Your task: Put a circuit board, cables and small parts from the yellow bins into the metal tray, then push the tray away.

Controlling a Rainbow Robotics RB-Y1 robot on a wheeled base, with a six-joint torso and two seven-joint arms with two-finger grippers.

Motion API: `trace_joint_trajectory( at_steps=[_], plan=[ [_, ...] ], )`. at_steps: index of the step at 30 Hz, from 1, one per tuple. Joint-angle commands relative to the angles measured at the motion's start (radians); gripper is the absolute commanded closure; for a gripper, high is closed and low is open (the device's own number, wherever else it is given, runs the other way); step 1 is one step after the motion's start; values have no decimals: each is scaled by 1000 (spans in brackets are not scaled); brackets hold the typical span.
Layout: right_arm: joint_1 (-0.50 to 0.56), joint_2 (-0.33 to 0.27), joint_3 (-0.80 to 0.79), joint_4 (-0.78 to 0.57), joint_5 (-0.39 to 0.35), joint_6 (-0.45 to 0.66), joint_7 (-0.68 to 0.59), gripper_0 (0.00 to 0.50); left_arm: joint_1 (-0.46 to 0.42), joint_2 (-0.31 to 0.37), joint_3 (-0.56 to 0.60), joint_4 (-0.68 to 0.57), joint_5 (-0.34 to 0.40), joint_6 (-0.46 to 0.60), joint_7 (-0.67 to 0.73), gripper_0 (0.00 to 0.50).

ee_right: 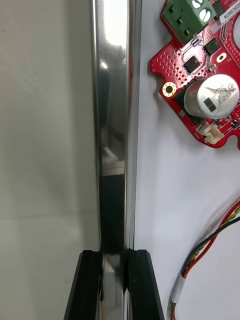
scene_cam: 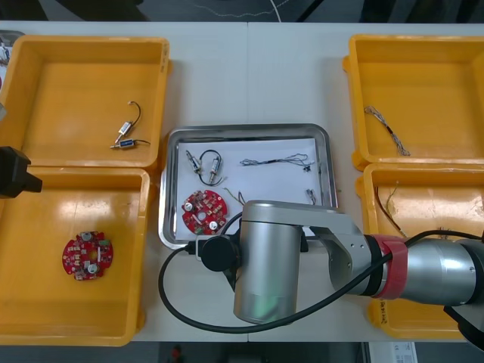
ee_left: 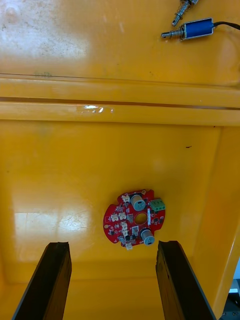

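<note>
Your right end effector (ee_right: 115,254) was pinching the rim of the metal tray (ee_right: 111,100). One finger sat outside it over the desk (ee_right: 45,150) and the other inside over the white liner, apart only by the rim's thickness. From above, your right arm (scene_cam: 265,261) lay across the tray's near edge and hid that end effector. The tray circuit board (ee_right: 200,85) lay flat inside the tray, ahead of the inner finger and just off the rim, not touching it. A red and yellow cable (ee_right: 207,245) ran close beside the inner finger on the liner. Farther from that end effector, the tray also held small metal parts (scene_cam: 204,162) and a thin black cable (scene_cam: 280,159), apart from each other. Your left end effector (ee_left: 112,245) hung spread wide over the near left yellow bin (ee_left: 60,165), holding nothing. The bin circuit board (ee_left: 134,225) lay flat on the bin floor just ahead of the gap between its fingers. Beyond the bin wall, well ahead of those fingers, a blue-bodied small metal part (ee_left: 192,30) lay in the far left yellow bin (ee_left: 100,45). Well off to the side of your right end effector, the far right yellow bin (scene_cam: 454,68) held a twisted blue and white cable (scene_cam: 387,130).
</note>
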Motion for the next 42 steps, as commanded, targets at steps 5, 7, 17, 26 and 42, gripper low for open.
trace_joint_trajectory(
  at_steps=[5,7,17,26,42],
  plan=[
    [-71,-25,10,-11,30,-10,-31,500,17,47,32,-5,8,6,-87,0],
    [-83,-25,10,-5,28,-10,-31,500,17,47,32,-5,8,6,-87,0],
    [-161,-13,10,61,28,-19,-33,500,17,47,32,-5,8,6,-87,0],
    [-233,10,7,155,25,-38,-33,500,17,47,32,-5,8,6,-87,0],
    [-345,37,-13,324,-16,-148,-27,500,17,47,32,-5,8,6,-87,0]
  ],
)
